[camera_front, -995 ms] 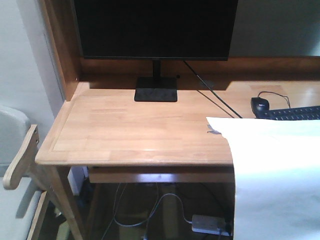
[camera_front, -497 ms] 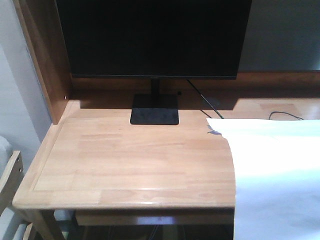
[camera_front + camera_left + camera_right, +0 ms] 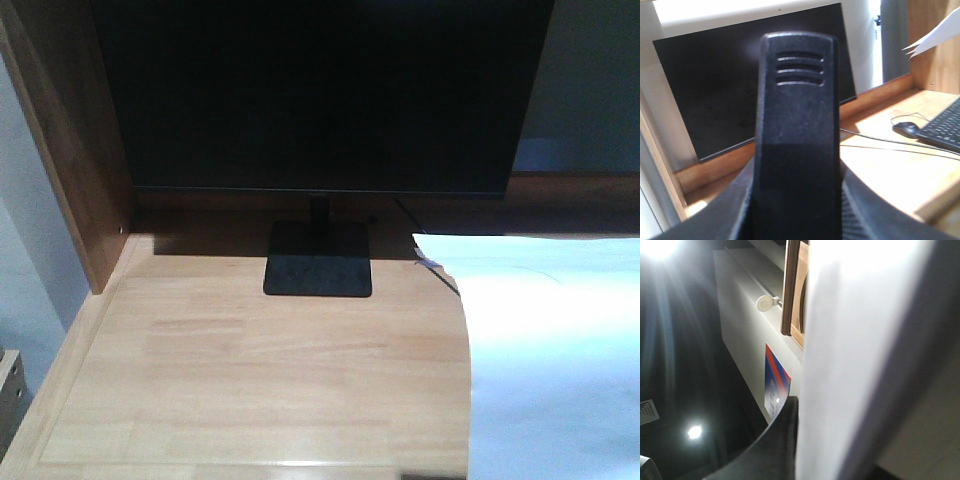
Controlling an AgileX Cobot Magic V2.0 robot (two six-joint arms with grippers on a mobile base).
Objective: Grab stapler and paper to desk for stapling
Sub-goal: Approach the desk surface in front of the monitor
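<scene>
- The paper (image 3: 555,350) is a large white sheet on the right of the front view. Its top edge lies over the desk (image 3: 250,370) and its lower part runs past the desk's front edge. Whether it touches the wood cannot be told.
- Handling, as judged: the paper is light, limp and easily creased. It is best held at one edge, with a flat pinch and slow travel.
- The right gripper (image 3: 795,440) shows one dark finger (image 3: 775,445) against the sheet's edge. The jaws appear closed on the paper, but the opposite finger is hidden.
- The stapler (image 3: 796,130) fills the centre of the left wrist view, upright, with three grooves near its top.
- Handling, as judged: the stapler is rigid, compact, fairly heavy and smooth-sided. It is best held across the middle of the body.
- The left gripper (image 3: 796,222) flanks the stapler's base, and its jaws appear clamped on it.
- The monitor (image 3: 320,90) and its stand (image 3: 318,272) occupy the rear of the desk.
- The mouse (image 3: 905,129) and keyboard (image 3: 945,131) lie further right.
</scene>
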